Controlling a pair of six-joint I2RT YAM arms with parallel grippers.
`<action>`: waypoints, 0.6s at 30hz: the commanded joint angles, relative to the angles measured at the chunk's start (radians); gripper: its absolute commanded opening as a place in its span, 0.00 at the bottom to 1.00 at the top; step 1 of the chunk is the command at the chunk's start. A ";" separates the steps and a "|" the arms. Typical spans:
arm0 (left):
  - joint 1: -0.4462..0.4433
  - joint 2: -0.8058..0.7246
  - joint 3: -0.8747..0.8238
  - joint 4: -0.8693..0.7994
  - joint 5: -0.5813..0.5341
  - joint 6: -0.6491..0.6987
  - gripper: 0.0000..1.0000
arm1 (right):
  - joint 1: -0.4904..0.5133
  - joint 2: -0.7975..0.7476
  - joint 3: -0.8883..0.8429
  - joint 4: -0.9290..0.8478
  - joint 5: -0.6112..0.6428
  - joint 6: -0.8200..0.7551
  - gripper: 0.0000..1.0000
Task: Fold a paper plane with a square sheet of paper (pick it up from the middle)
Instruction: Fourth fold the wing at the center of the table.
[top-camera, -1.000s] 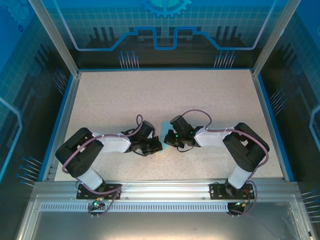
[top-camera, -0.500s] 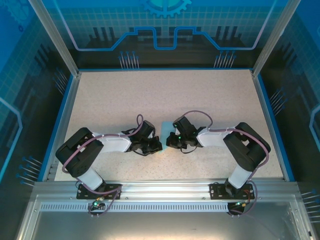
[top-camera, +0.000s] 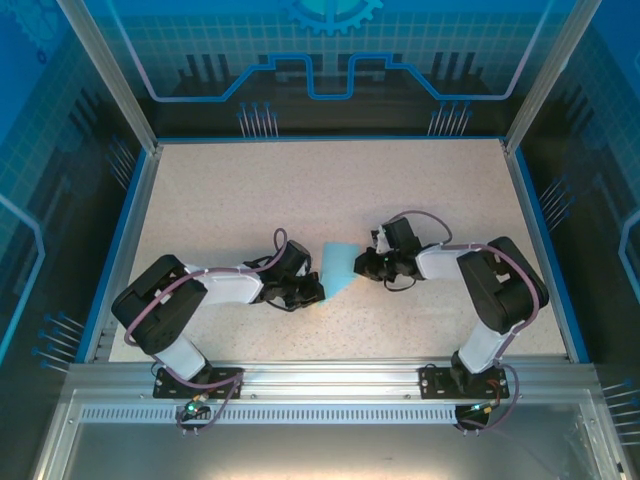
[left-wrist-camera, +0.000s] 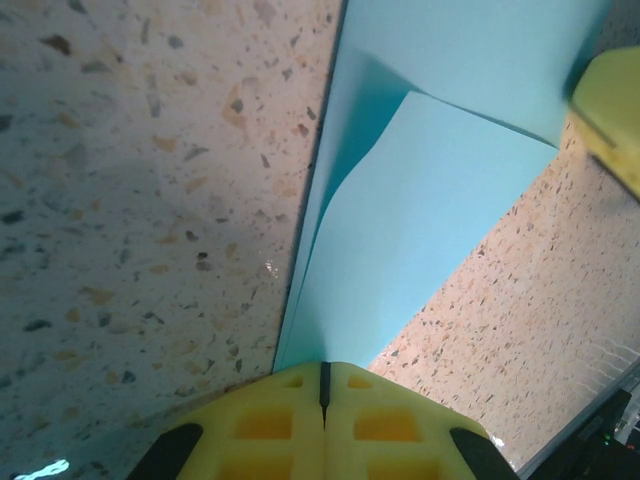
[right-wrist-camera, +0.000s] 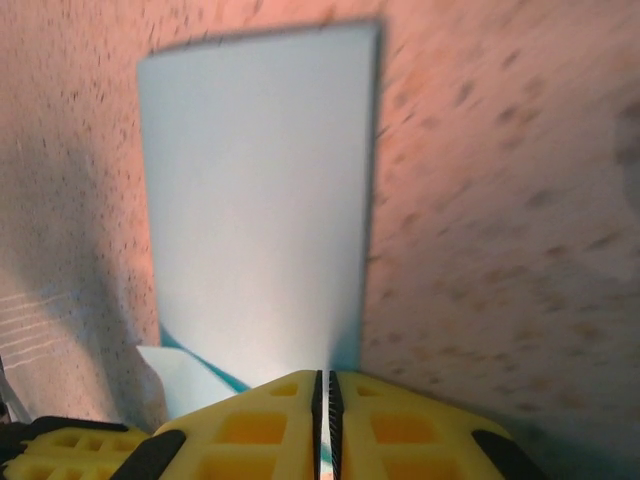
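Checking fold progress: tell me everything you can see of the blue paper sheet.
The sheet of paper is thin, plain light blue, folded over so two layers overlap, the upper bowed. It lies on the speckled table between the arms; only the left tool pinches an edge.

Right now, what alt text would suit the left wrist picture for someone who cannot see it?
Two yellow plastic fingertips of the left gripper, pressed together, pinch the near end of a folded light-blue paper sheet. The sheet lies on a speckled beige table, its upper layer bulging slightly off the lower one.
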 joint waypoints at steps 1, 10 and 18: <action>-0.002 0.029 0.004 -0.136 -0.054 0.030 0.04 | -0.070 0.013 0.025 -0.067 0.072 -0.078 0.13; -0.002 -0.075 0.115 -0.176 -0.066 0.077 0.24 | -0.074 -0.243 0.010 -0.210 0.141 -0.112 0.46; -0.002 -0.073 0.195 -0.188 -0.133 0.108 0.50 | -0.039 -0.452 -0.126 -0.188 0.168 -0.096 0.99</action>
